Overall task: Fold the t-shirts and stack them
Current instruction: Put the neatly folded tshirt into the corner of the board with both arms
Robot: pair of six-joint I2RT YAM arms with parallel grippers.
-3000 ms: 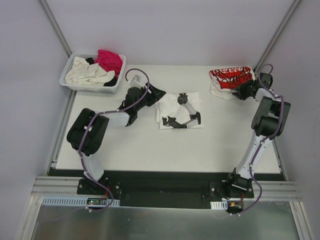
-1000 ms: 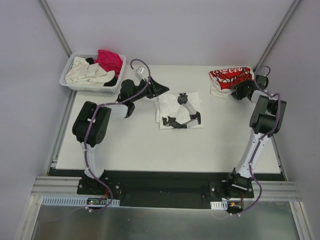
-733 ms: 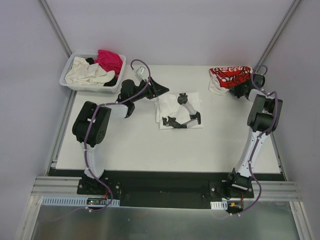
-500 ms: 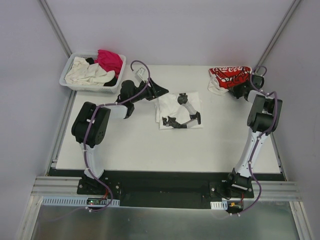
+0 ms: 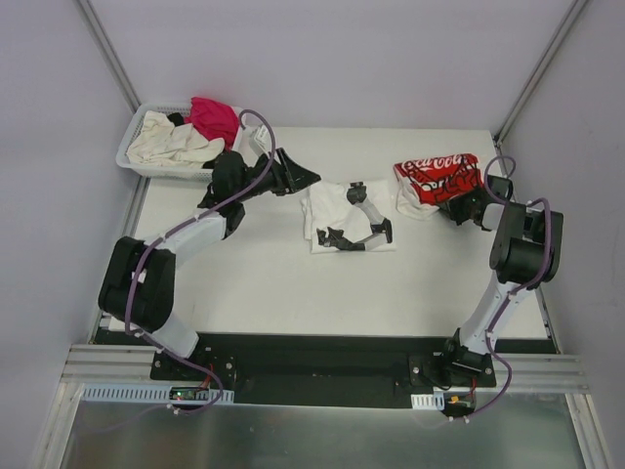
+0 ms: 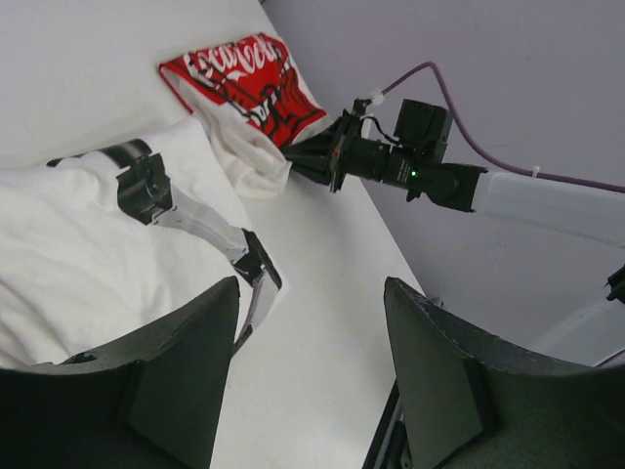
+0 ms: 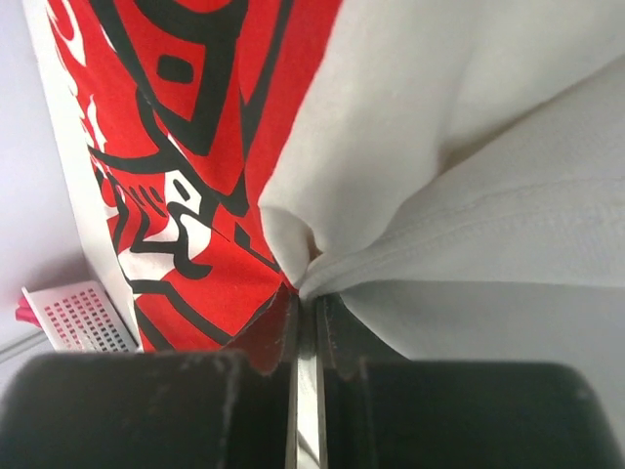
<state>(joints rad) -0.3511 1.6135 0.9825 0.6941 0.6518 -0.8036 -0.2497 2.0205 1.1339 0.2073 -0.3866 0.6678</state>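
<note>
A white t-shirt with red Coca-Cola print (image 5: pixel 435 174) lies bunched at the table's back right, and my right gripper (image 5: pixel 449 202) is shut on its near white edge. In the right wrist view the gripper (image 7: pixel 306 303) pinches a fold of the print shirt (image 7: pixel 195 147) where red meets white. A folded white t-shirt with black print (image 5: pixel 350 217) lies mid-table. My left gripper (image 5: pixel 305 178) hovers open just left of it, holding nothing. The left wrist view has the gripper (image 6: pixel 312 381) above bare table, beside the folded shirt (image 6: pixel 68 264), with the print shirt (image 6: pixel 244 83) farther off.
A white slotted basket (image 5: pixel 137 168) at the back left corner holds cream, magenta and black t-shirts (image 5: pixel 186 132). The white table (image 5: pixel 293 283) ends at a black rail in front. Grey walls and slanted posts close in the back and sides.
My right gripper has shut on the print shirt's edge and dragged it forward and left towards the middle. The left arm has risen, its gripper staying open near the folded shirt.
</note>
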